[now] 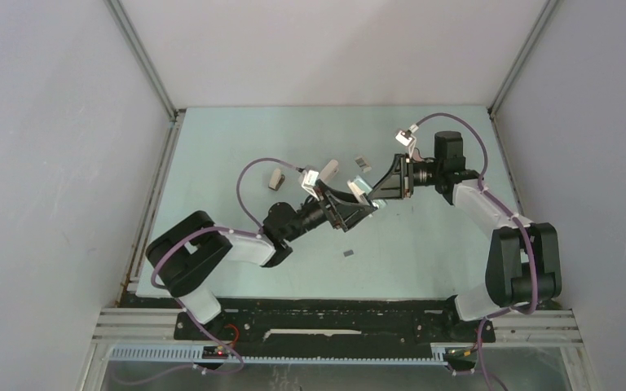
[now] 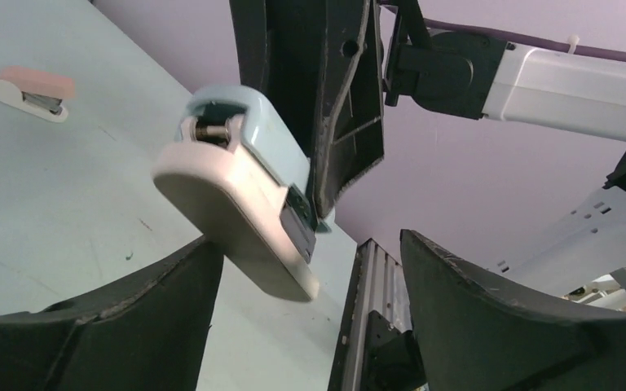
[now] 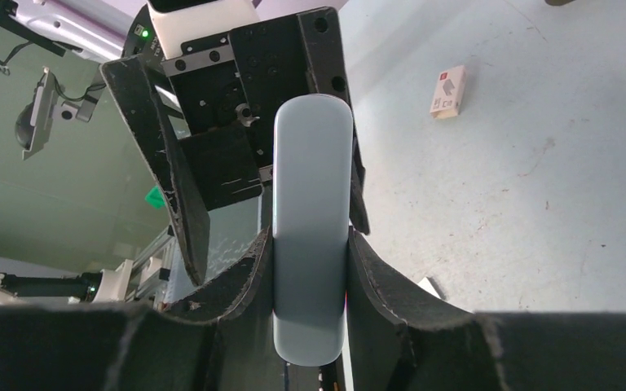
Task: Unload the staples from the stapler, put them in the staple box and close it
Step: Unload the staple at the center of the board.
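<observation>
My right gripper (image 3: 310,238) is shut on the sides of a light blue mini stapler (image 3: 311,204) and holds it above the table. In the left wrist view the stapler (image 2: 240,175) shows its white base hinged away from the blue top, with the dark magazine (image 2: 300,226) between them. My left gripper (image 2: 308,243) is open, its fingers (image 2: 171,285) on either side just below the stapler's base and not touching it. In the top view both grippers meet at the table's middle, left (image 1: 357,208) and right (image 1: 377,189). A tiny dark grey strip (image 1: 348,253), possibly staples, lies on the table.
A pink mini stapler (image 2: 31,91) lies at the far left in the left wrist view, and at the right in the top view (image 1: 276,178). Another mini stapler (image 1: 328,169) lies further left in the top view. A small white box with dark marks (image 3: 447,90) lies behind the grippers. Grey walls enclose the table on three sides.
</observation>
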`<state>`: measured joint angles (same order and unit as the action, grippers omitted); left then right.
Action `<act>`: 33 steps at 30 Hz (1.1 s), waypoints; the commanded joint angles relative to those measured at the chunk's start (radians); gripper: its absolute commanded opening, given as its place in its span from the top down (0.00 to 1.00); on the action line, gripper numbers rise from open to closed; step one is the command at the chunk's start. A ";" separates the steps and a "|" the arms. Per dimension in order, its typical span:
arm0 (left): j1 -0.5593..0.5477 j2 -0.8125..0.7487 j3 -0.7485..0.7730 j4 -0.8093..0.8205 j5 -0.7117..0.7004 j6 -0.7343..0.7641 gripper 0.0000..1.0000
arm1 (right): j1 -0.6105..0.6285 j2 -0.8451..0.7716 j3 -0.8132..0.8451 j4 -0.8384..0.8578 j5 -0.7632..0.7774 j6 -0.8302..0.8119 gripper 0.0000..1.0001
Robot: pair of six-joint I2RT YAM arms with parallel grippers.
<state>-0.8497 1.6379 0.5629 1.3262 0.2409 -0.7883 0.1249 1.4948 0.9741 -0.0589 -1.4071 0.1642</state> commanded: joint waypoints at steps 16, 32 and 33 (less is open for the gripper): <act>-0.009 0.093 0.085 0.074 0.066 -0.091 0.45 | -0.010 -0.006 0.007 0.038 -0.041 0.013 1.00; 0.100 0.049 -0.064 0.064 0.151 0.008 0.99 | -0.007 0.018 0.131 -0.483 0.129 -0.560 1.00; 0.115 0.039 -0.072 0.051 0.176 0.025 1.00 | -0.002 0.022 0.141 -0.516 0.158 -0.600 1.00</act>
<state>-0.7982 1.7412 0.5350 1.3464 0.3531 -0.8619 0.1169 1.5085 1.0214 -0.3103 -1.3766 -0.1448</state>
